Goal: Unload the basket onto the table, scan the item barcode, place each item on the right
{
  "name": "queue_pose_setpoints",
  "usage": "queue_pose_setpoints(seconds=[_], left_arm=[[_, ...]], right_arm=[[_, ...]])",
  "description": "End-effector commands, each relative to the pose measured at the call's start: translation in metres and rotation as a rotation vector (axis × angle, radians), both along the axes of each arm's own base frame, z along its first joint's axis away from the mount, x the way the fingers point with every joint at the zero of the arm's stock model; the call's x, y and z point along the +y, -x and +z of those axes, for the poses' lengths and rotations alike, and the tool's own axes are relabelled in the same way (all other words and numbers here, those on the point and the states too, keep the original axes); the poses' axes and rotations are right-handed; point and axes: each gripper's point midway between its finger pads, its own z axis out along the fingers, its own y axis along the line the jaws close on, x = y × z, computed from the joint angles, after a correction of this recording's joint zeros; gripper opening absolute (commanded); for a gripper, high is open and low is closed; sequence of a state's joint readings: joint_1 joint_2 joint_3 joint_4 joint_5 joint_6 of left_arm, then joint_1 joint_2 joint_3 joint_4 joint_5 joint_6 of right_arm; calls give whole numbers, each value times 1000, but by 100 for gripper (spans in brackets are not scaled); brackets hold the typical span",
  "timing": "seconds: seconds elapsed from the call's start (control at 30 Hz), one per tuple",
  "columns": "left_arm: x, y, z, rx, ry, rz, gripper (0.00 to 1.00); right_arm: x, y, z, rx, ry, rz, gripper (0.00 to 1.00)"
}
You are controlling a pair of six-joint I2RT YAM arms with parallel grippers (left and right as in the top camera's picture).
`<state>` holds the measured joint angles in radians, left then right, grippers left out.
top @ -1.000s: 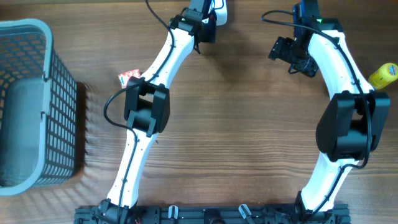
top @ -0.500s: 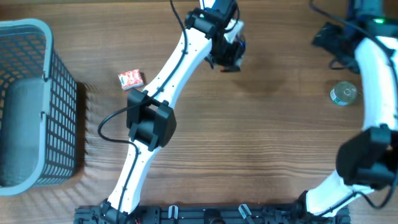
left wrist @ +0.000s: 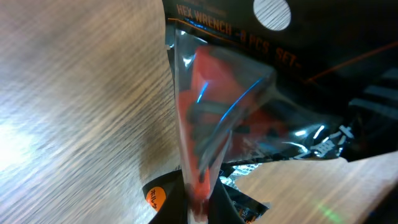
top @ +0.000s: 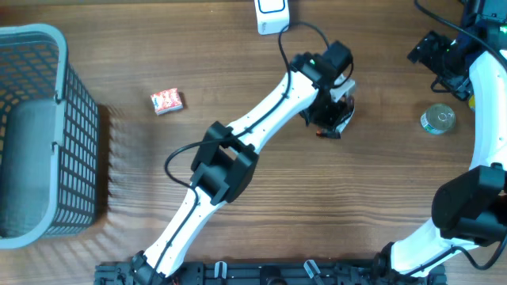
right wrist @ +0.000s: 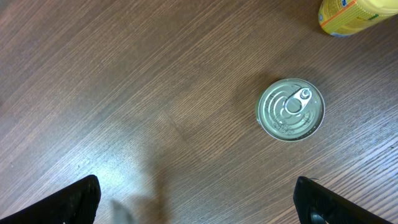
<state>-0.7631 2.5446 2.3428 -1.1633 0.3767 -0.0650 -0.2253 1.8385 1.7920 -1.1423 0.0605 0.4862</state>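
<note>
My left gripper (top: 333,117) is shut on a hex wrench set packet (left wrist: 217,118), a clear plastic bag over a black and red card. It holds the packet just above the wooden table (top: 380,198), right of centre. In the left wrist view the packet fills much of the frame and its lower edge is pinched at my left gripper (left wrist: 199,211). No barcode shows on the packet. A white scanner (top: 272,16) sits at the back edge, well left of the packet. My right gripper (top: 440,55) hangs open and empty at the back right, as the right gripper (right wrist: 199,205) shows over bare wood.
A silver can (top: 437,119) stands at the right, below my right gripper, also the can (right wrist: 291,109). A yellow bottle (right wrist: 354,15) lies beyond it. A small red box (top: 167,100) lies left of centre. A grey mesh basket (top: 47,47) fills the left edge.
My left arm has swung from beside the scanner at the back toward the right and forward, carrying the packet. My right arm has pulled away to the right, uncovering the can.
</note>
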Motion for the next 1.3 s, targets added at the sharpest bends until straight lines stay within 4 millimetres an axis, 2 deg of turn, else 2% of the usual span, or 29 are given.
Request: queue_pose_setpoints(seconds=[0.0,0.03,0.1,0.13,0.17,0.27,0.3,0.37,0.43,0.47,0.53,0.6,0.63,0.67,0.7,0.73,0.77,0.8,0.87,0.9,0.97,1.03,1.13,1.27], left_arm=[[9,-3,-19,44,-14,19,14],[8,-3,-19,43,-14,19,29],[7,-4,-19,38,-10,19,40],[7,-4,-19,36,-8,19,77],[8,-6,-18,36,-7,22,100],[10,-9,-4,18,9,28,100],[9,-11,8,-1,25,23,100],[13,-21,47,-75,60,38,100],[31,-39,93,-189,67,97,100],[52,-54,126,-264,67,160,100],[91,-68,171,-358,56,240,100],[152,-76,230,-490,21,314,100],[188,-75,265,-573,12,342,100],[213,-71,295,-637,24,379,100],[229,-67,315,-679,40,404,100],[255,-59,344,-739,61,459,100],[275,-52,363,-779,72,500,100],[305,-38,386,-826,74,564,100],[342,-20,406,-873,63,646,100],[352,-15,410,-881,55,671,100],[372,-6,413,-884,32,717,100],[382,-2,409,-866,7,739,100],[388,-2,404,-850,-12,746,100],[387,-3,406,-856,-4,745,100]], right_arm=[[-3,-1,1,0,12,-16,100],[-3,-1,1,-2,12,-16,100],[-3,-2,1,-3,13,-16,100],[-3,-2,1,-4,13,-16,100],[-3,-2,1,-4,13,-16,100],[-3,-1,1,-3,12,-17,100],[-3,-1,1,-2,12,-17,100],[-2,1,0,8,8,-19,100],[-1,5,-2,23,1,-17,100],[1,4,-2,20,-10,-11,100],[11,1,-2,6,-63,10,100],[24,0,-2,-4,-133,32,100],[39,2,-4,3,-221,24,100],[51,10,-6,34,-305,-34,100],[58,22,-11,91,-357,-139,100],[68,39,-17,171,-403,-271,99],[79,49,-21,221,-426,-351,100],[98,50,-27,246,-435,-379,100],[131,51,-35,271,-436,-371,100],[146,52,-41,277,-430,-362,100],[180,55,-58,287,-412,-351,100],[210,61,-78,296,-413,-352,100],[228,73,-103,313,-399,-387,99],[224,78,-129,302,-371,-400,99]])
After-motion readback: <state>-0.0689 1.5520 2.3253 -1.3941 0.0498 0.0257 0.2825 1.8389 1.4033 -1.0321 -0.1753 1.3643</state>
